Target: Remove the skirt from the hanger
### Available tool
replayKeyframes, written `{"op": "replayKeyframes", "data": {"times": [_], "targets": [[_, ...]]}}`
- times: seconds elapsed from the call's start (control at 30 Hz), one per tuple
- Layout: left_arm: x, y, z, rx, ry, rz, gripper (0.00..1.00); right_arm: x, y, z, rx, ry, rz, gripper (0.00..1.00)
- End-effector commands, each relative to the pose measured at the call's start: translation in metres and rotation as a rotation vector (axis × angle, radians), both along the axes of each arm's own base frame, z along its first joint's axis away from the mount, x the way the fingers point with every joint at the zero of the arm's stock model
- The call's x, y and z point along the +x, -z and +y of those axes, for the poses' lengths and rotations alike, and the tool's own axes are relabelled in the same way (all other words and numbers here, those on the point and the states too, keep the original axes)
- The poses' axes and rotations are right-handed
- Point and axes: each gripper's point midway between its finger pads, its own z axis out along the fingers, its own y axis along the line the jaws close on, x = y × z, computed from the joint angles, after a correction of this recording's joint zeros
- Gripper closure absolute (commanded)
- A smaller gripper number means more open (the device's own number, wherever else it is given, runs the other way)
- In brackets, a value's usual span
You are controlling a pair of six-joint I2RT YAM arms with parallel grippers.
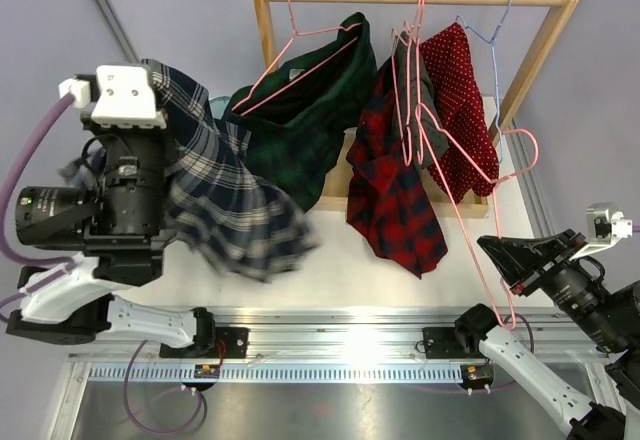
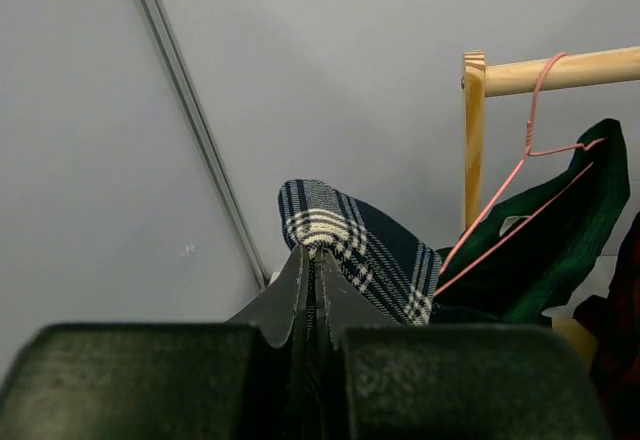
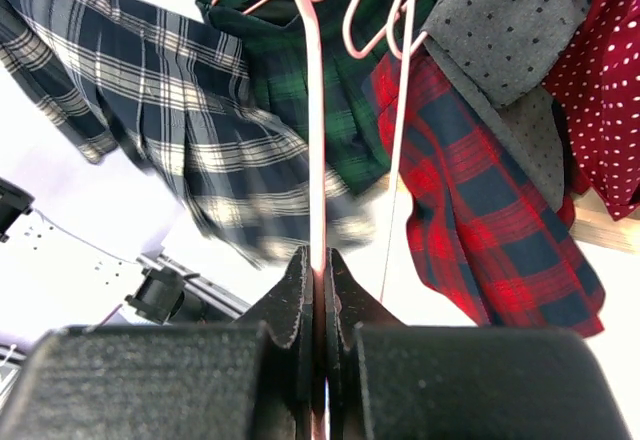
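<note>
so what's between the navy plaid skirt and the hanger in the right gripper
The green plaid skirt and the red plaid skirt hang between the navy skirt and the pink hanger; the top view shows it.

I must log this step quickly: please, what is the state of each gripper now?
Left gripper: closed, holding the navy and white plaid fabric skirt.
Right gripper: closed, holding the pink wire hanger.
</note>
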Motion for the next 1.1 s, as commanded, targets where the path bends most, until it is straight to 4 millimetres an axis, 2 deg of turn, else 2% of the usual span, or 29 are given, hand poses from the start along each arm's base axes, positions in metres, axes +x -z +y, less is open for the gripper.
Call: {"op": "replayKeyframes", "data": {"times": [0.0,0.1,0.17,0.23,0.27,0.33,0.37,0.47,0.5,0.53,0.57,0.6,0.67,0.7,0.73,0.77,0.8,0.87,0.9,0.93,0.97,1.0,1.03,1.07], "targets": [[-0.012,-0.023,0.056,-0.277,0.132,-0.14,1.0,0.007,0.001,-0.005,-0.019,0.041,-0.012,1.0],[-0.015,-0.036,0.071,-0.262,0.114,-0.174,1.0,0.012,0.006,-0.002,-0.035,0.045,-0.003,1.0],[-0.013,-0.051,0.054,-0.143,0.083,-0.193,1.0,0.016,0.01,0.001,-0.042,0.039,0.008,1.0],[-0.012,-0.064,0.045,-0.11,0.058,-0.211,1.0,0.02,0.011,0.005,-0.039,0.033,0.007,1.0],[-0.009,-0.072,0.026,-0.059,0.053,-0.222,1.0,0.021,0.013,0.007,-0.037,0.028,0.012,1.0],[-0.009,-0.089,0.032,-0.051,0.04,-0.234,1.0,0.022,0.011,0.008,-0.024,0.024,0.004,1.0],[-0.004,-0.095,0.02,-0.011,0.031,-0.243,1.0,0.023,0.013,0.009,-0.022,0.024,0.007,1.0],[0.007,-0.102,0.004,-0.011,0.022,-0.262,1.0,0.022,0.014,0.007,-0.025,0.03,0.003,1.0],[0.022,-0.096,-0.008,0.061,-0.009,-0.236,1.0,0.021,0.016,0.007,-0.032,0.03,0.007,1.0],[0.025,-0.1,-0.003,0.039,-0.019,-0.246,1.0,0.022,0.016,0.006,-0.038,0.036,0.008,1.0],[0.033,-0.1,-0.012,0.022,0.011,-0.249,1.0,0.021,0.019,0.005,-0.049,0.037,0.013,1.0],[0.046,-0.099,0.0,0.031,-0.057,-0.245,1.0,0.021,0.02,0.004,-0.054,0.042,0.015,1.0],[0.067,-0.105,-0.004,-0.015,-0.063,-0.273,1.0,0.02,0.021,0.002,-0.064,0.043,0.015,1.0],[0.08,-0.105,0.01,0.0,-0.13,-0.276,1.0,0.02,0.024,0.001,-0.076,0.047,0.02,1.0],[0.103,-0.1,0.001,0.019,-0.147,-0.267,1.0,0.02,0.026,0.0,-0.081,0.05,0.022,1.0],[0.106,-0.11,0.005,-0.005,-0.14,-0.316,1.0,0.021,0.027,-0.001,-0.092,0.052,0.021,1.0],[0.118,-0.109,0.018,0.001,-0.188,-0.33,1.0,0.02,0.029,-0.001,-0.102,0.052,0.027,1.0],[0.139,-0.108,0.021,-0.051,-0.168,-0.36,1.0,0.022,0.033,-0.002,-0.125,0.057,0.033,1.0],[0.149,-0.108,0.039,-0.061,-0.208,-0.369,1.0,0.023,0.036,-0.002,-0.138,0.057,0.044,1.0],[0.157,-0.107,0.042,-0.074,-0.203,-0.376,1.0,0.025,0.039,-0.001,-0.153,0.057,0.057,1.0],[0.175,-0.103,0.037,-0.077,-0.173,-0.381,1.0,0.025,0.04,-0.001,-0.164,0.055,0.057,1.0],[0.183,-0.101,0.045,-0.069,-0.194,-0.386,1.0,0.025,0.042,-0.001,-0.174,0.054,0.068,1.0],[0.193,-0.098,0.044,-0.065,-0.185,-0.382,1.0,0.026,0.044,-0.001,-0.181,0.056,0.073,1.0],[0.207,-0.095,0.034,-0.07,-0.115,-0.384,1.0,0.028,0.045,-0.001,-0.186,0.06,0.074,1.0]]}}
